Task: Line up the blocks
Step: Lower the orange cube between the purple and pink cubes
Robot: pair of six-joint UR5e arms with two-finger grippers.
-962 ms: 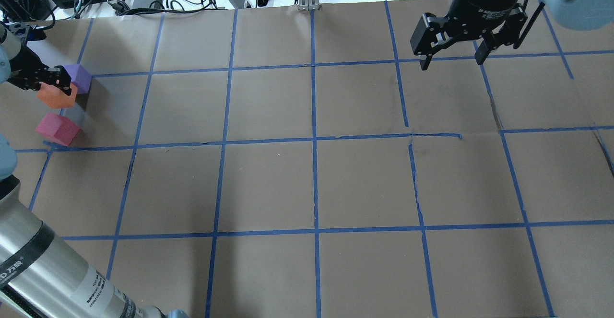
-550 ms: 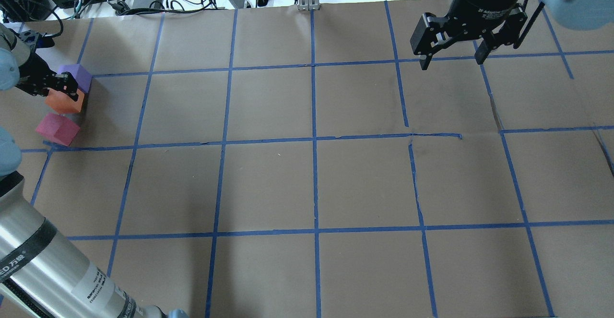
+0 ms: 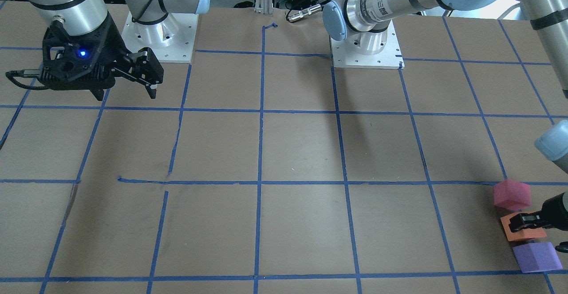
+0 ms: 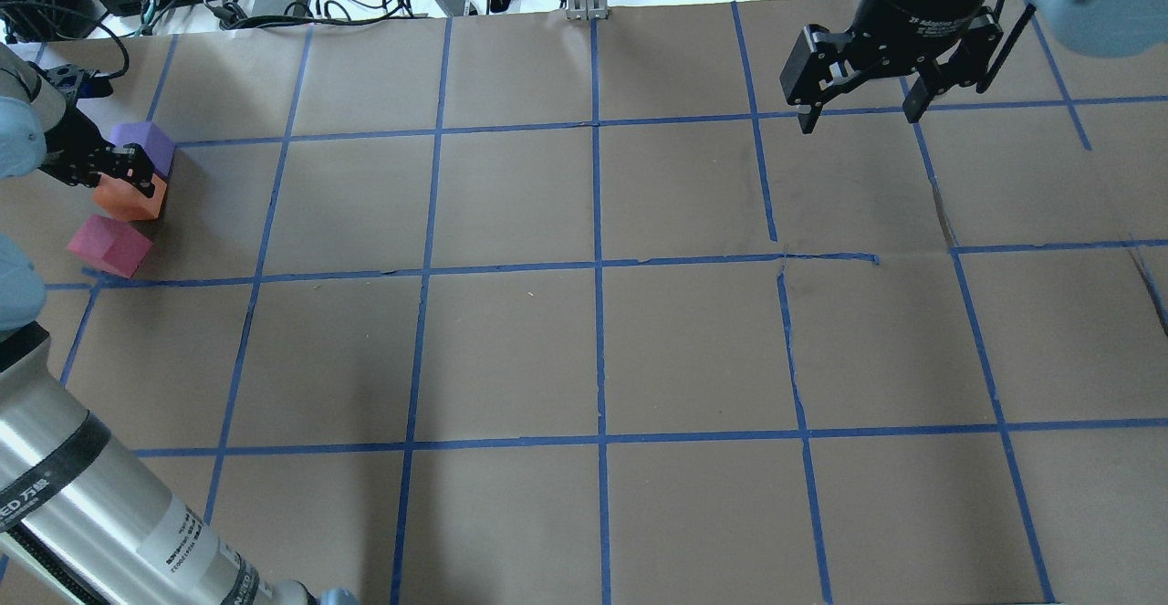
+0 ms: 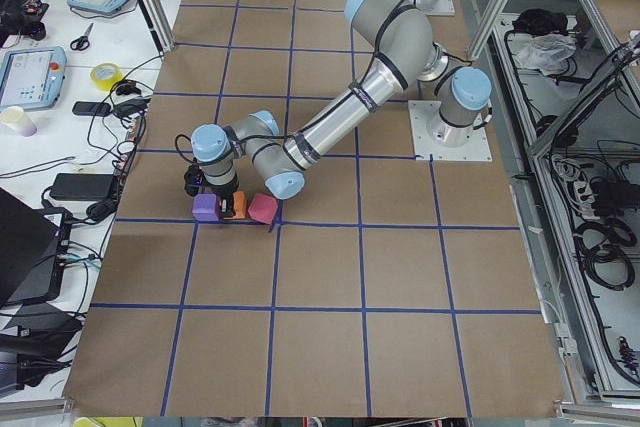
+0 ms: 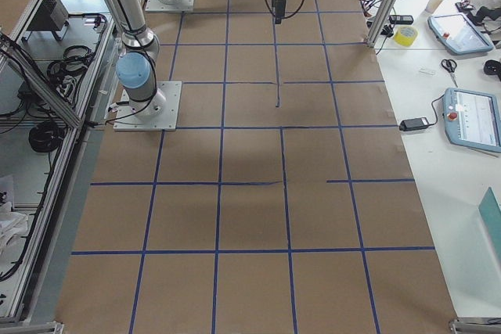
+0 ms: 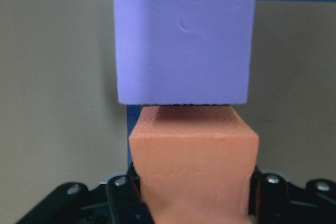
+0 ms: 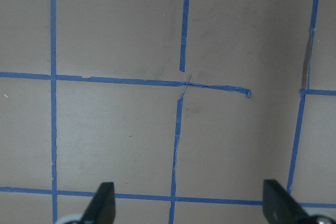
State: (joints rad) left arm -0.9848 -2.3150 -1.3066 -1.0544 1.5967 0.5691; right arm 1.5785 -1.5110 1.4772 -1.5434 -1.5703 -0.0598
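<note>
One orange block [image 7: 193, 153] within left end effector [image 7: 193, 187]

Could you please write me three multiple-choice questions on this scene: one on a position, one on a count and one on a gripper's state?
1. Which block sits between the other two?
A. the purple one
B. the orange one
C. the pinkish-red one

2. How many blocks are in view?
A. two
B. four
C. three

3. The right gripper is:
A. open and empty
B. shut on a block
C. shut on nothing

Answers:
1 B: in the overhead view the orange block, held by the left gripper, lies between the purple block and the pinkish-red block.
2 C: those three are the only blocks.
3 A: its fingers stand wide apart with nothing between them.
</note>
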